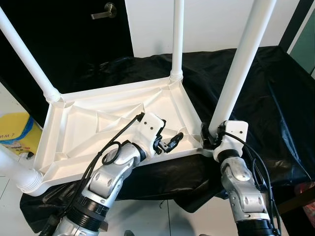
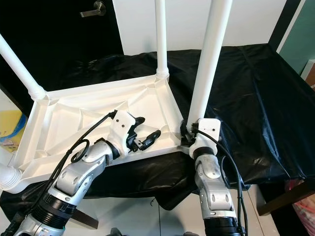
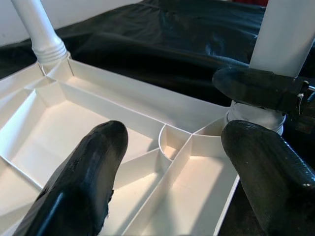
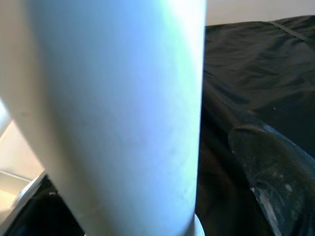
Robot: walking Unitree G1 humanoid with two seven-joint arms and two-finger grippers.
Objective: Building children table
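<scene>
A white plastic table (image 1: pixel 113 123) is seen lying upside down on a tabletop (image 1: pixel 275 98) draped in black sheeting, its ribbed underside facing up. At the far left a leg (image 1: pixel 27 59) rises from its corner socket, and a near-left leg (image 1: pixel 15 174) juts off the lower left edge. A third leg (image 1: pixel 177 37) stands in the far right corner.

The left end effector (image 1: pixel 170 142) is held over the near right part of the underside, its fingers (image 3: pixel 83 172) spread wide and holding nothing. Further right, the fourth leg (image 1: pixel 241 64) is flanked low down by the right end effector's open fingers, right at the near right corner socket (image 3: pixel 256 115).

The step in hand is judged to be the seating of this last leg. It would best be kept in line with the socket and pressed or turned straight down, while the table is steadied by the left end effector so that it does not slide on the sheeting.

On a yellow object (image 1: pixel 17 130) on the floor at the left, a few letters are glimpsed, perhaps "MM", but they cannot be read with any certainty.
</scene>
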